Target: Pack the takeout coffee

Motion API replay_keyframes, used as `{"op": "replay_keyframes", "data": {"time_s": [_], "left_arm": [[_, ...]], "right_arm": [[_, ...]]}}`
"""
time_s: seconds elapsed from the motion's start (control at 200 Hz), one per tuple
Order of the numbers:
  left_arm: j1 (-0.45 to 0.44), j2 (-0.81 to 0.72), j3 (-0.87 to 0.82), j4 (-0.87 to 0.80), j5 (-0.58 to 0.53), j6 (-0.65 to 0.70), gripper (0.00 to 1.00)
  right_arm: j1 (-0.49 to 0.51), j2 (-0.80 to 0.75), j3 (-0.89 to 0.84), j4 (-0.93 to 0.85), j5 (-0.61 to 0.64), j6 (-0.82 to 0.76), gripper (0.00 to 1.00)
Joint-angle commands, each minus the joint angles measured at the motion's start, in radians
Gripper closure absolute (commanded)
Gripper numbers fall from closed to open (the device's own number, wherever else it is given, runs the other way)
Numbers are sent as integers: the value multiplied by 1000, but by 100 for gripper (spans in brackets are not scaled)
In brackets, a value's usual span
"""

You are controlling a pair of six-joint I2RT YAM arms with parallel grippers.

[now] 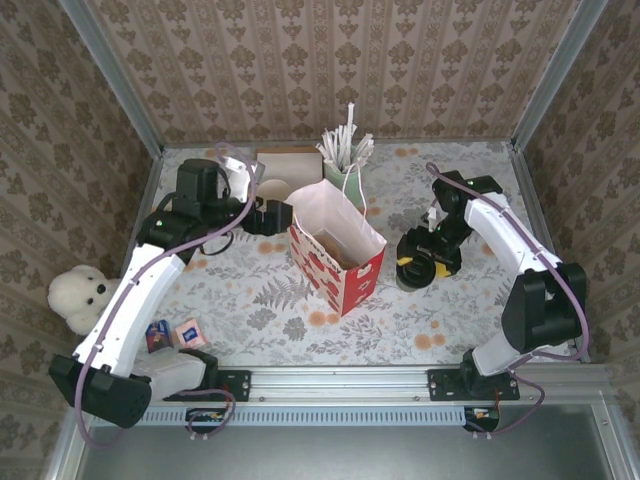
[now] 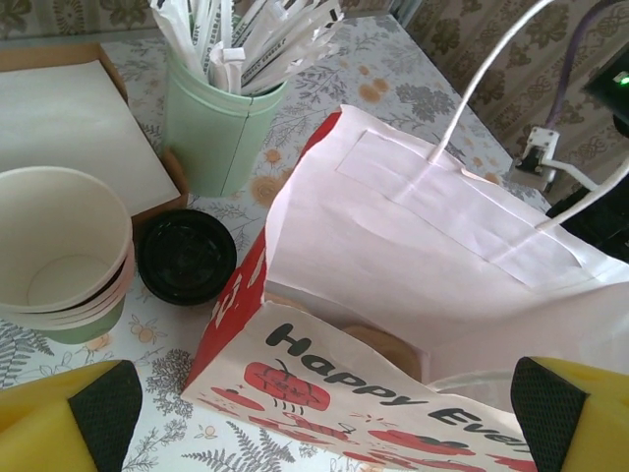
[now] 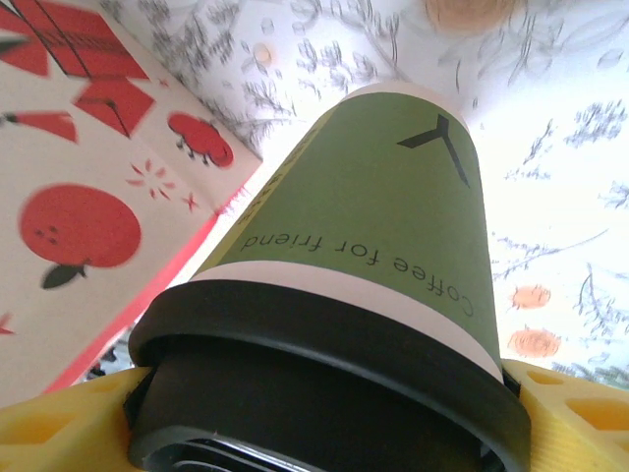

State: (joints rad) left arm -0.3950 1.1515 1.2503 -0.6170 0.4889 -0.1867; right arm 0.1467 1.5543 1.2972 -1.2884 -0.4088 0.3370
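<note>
Right gripper [image 1: 425, 265] clamps the takeout coffee [image 3: 373, 197] at its black lid, the cup's axis running from the jaws toward the table, just right of the open-topped paper bag [image 1: 355, 280].

The dark green paper cup with black plastic lid [image 3: 393, 187] reads "Coffee for friend"; the red-and-white paper gift bag [image 2: 324, 383] reads "Happy Eve…", cut off.

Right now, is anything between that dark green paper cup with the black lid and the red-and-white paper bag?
Nothing visible. The right hand clasps the dark green paper cup with the black plastic lid beside the red-and-white paper bag; bare table lies between, and the bag's top is open.
</note>
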Motion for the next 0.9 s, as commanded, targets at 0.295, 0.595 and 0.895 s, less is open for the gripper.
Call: {"op": "replay_keyframes", "data": {"time_s": [0.295,0.595,0.895], "left_arm": [[13,-60,-63,65,31,41,0],[15,-90,-96,71,24,36,0],[16,-90,-103,75,20,36,0]], "right_arm": [[1,6,-73,-29,0,12,16],[1,15,-104,-1,19,17,14],[2,11,-134,36,33,14,11]]}}
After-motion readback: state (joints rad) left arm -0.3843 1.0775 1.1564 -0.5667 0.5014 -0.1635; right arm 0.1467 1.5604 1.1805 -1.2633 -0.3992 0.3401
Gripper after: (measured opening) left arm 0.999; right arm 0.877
